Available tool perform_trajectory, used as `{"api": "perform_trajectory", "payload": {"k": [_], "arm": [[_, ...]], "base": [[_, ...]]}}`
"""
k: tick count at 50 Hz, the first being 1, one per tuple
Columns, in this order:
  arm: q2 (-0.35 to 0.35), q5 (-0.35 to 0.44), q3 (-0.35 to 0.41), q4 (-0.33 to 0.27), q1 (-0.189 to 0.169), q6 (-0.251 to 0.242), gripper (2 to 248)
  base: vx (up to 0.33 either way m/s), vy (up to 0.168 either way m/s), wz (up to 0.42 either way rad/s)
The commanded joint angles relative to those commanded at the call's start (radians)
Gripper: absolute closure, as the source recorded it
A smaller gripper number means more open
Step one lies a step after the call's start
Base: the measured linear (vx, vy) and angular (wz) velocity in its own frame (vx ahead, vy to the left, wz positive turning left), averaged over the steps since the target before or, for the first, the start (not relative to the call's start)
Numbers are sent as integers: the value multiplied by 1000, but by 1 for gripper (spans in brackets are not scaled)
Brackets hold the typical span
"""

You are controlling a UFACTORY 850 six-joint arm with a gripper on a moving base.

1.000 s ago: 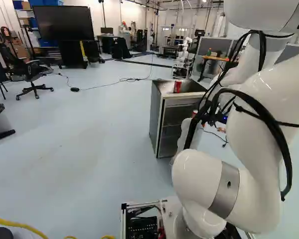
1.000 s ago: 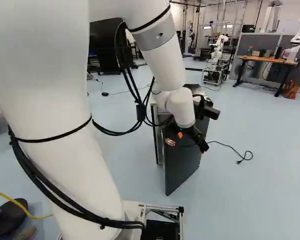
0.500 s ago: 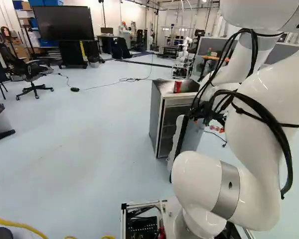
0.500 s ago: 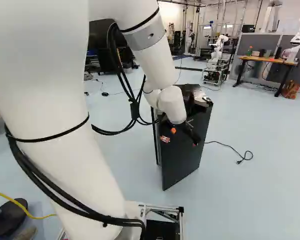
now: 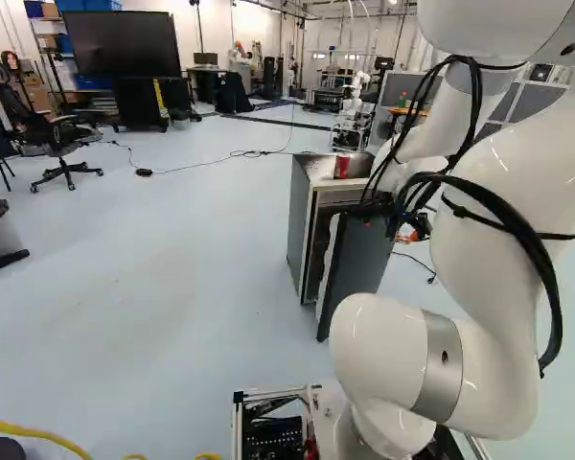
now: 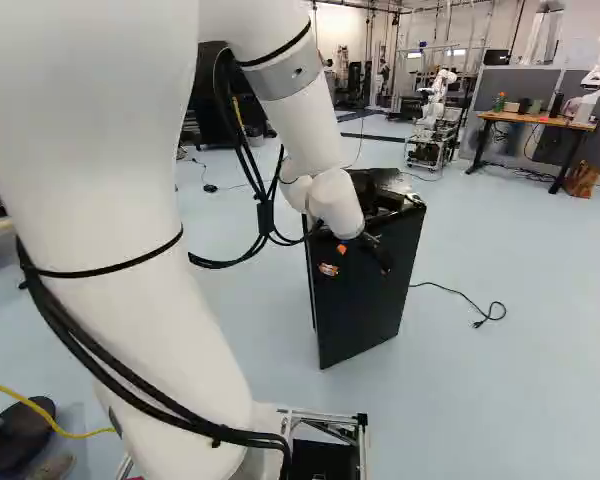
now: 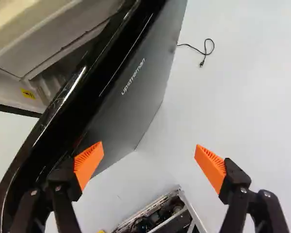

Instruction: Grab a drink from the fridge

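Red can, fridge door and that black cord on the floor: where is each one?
Red can (image 5: 341,167): left base view, on its side wall.
Fridge door (image 6: 365,305): right base view, on its dark outer face.
Black cord (image 7: 202,63): wrist view, on the plug at its end.

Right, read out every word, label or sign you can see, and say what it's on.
"upstreman": on the front of the fridge door.
Yellow label on the fridge: too small to read.
Sticker on the door: too small.
Red can: nothing legible.
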Motion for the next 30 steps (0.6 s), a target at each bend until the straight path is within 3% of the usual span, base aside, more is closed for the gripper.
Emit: {"api": "perform_trajectory", "payload": {"k": [30], "arm": [[-102,106,-34,-9,1,0,3]], "base": [[0,0,0]]}}
